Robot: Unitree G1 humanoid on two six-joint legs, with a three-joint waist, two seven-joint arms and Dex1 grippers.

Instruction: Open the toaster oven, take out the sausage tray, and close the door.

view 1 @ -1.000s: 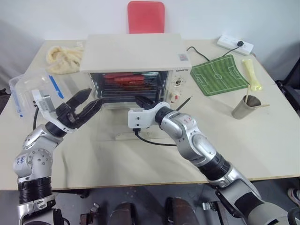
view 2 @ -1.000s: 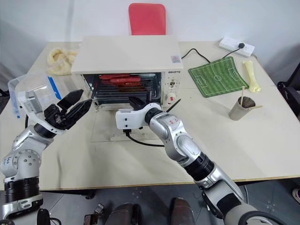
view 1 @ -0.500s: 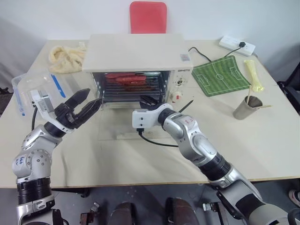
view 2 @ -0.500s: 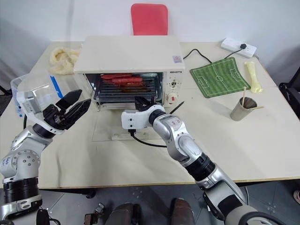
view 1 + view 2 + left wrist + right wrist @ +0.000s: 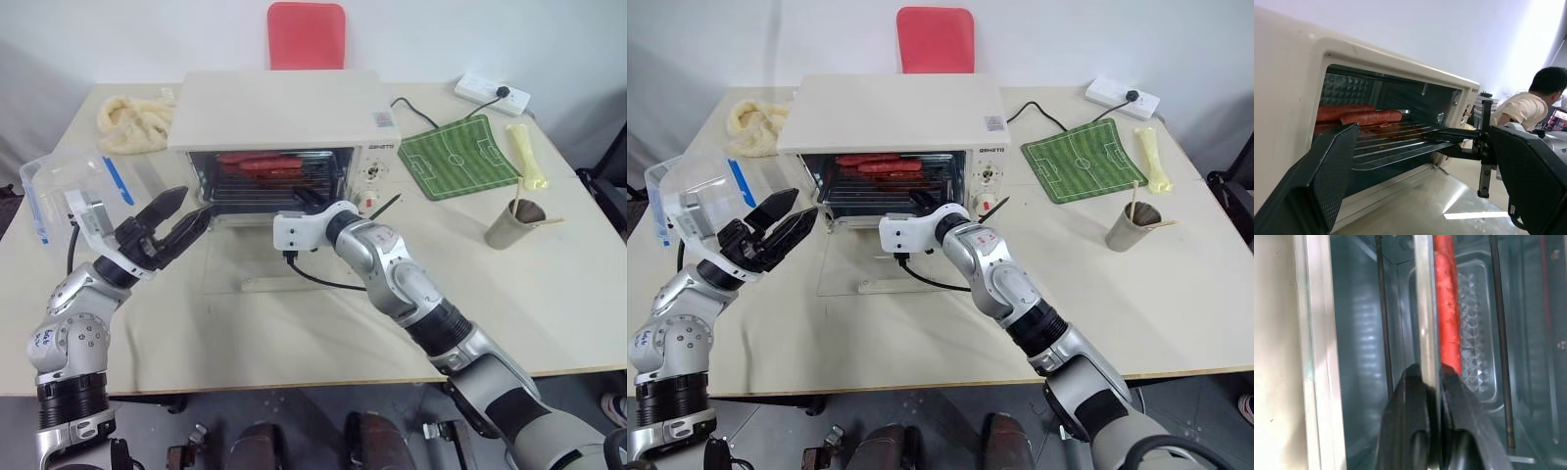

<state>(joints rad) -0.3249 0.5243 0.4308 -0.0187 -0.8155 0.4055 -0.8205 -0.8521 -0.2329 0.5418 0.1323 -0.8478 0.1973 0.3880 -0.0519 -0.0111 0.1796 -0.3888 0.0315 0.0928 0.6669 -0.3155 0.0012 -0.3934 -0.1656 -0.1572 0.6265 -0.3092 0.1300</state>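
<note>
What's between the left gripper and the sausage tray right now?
Nothing: in the left wrist view the open left gripper looks straight across bare air and the lowered door to the sausage tray.

You have a cream-white toaster oven (image 5: 279,108) with a dark interior and red accents on its knobs (image 5: 367,202). Inside it, the sausage tray (image 5: 1396,142) is grey ribbed metal with brown marks, carrying red sausages (image 5: 257,162). The lowered door (image 5: 260,264) is clear glass with a cream frame. To the far right you see a green mat (image 5: 458,155) with white football-pitch lines, beside it a pale yellow strip (image 5: 527,155) and a white power strip (image 5: 490,95). A red chair (image 5: 306,34) stands behind the table. Far left lies a cream-yellow cloth (image 5: 130,119); nearer is a clear box (image 5: 69,181) with a blue clip.
</note>
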